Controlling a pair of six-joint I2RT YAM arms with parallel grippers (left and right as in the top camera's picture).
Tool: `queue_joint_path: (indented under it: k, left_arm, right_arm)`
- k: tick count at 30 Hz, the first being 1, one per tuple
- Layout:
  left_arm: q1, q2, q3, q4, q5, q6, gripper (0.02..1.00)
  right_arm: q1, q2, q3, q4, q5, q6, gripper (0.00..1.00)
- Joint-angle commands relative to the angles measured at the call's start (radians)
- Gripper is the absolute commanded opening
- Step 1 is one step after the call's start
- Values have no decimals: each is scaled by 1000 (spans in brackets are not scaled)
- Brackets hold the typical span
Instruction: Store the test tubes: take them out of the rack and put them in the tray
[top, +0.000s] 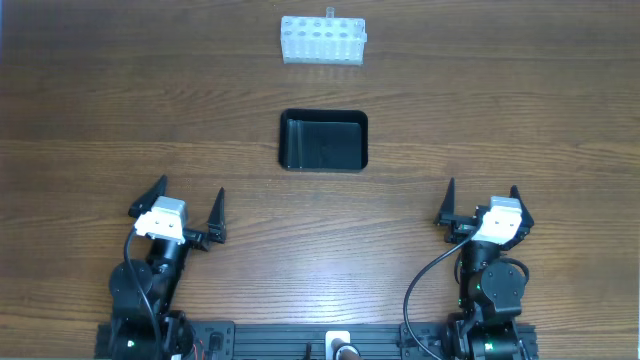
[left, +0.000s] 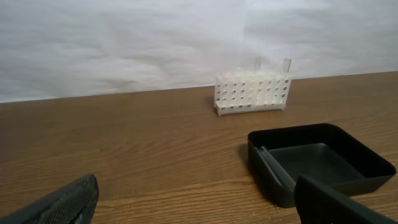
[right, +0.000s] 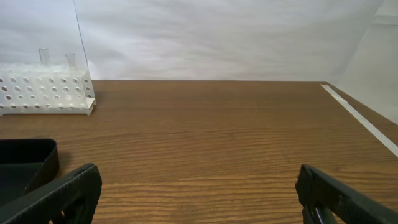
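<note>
– left gripper (top: 192, 185), how does it stand?
– fingers spread wide, nothing between them, close to the worktop's (top: 500, 100) near edge on the left side. right gripper (top: 483, 185) sits by the same edge on the right side, also wide and bare
– room to move?
– plenty. bare wood runs from both grippers up to the tray (top: 284, 140), which sits in the worktop's middle, well apart from either. wood lies open toward both side edges too; a pale strip (right: 357, 115) runs along the right edge
– and the rack?
– rack (top: 322, 40) stands close to the far edge, at its middle, with a gap of wood between it and the tray. a white wall (left: 124, 43) rises behind that edge
– looks?
– white, boxy, sides full of round holes. two clear test tubes (left: 286, 64) stand upright in it, tops poking above. tray is black, shallow, with rounded corners; a slim clear shape (left: 277, 168) lies along one inner wall, whether it is a tube i cannot tell
</note>
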Motion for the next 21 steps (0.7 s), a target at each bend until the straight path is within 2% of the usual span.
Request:
queue_joint_path:
  k: [1, 12, 14, 17, 21]
  left_arm:
    - [7, -10, -5, -1, 12, 11, 1000]
    - [7, -10, -5, -1, 12, 11, 1000]
    - [7, -10, -5, -1, 12, 11, 1000]
    - [7, -10, -5, -1, 12, 11, 1000]
    - [7, -10, -5, -1, 12, 11, 1000]
  right_arm:
    - [4, -7, -8, 2, 13, 3, 991]
    - [4, -2, -8, 7, 14, 3, 991]
    - [4, 12, -7, 11, 41, 3, 993]
    - [4, 39, 0, 23, 43, 68, 991]
    - [5, 168, 90, 68, -20, 80, 991]
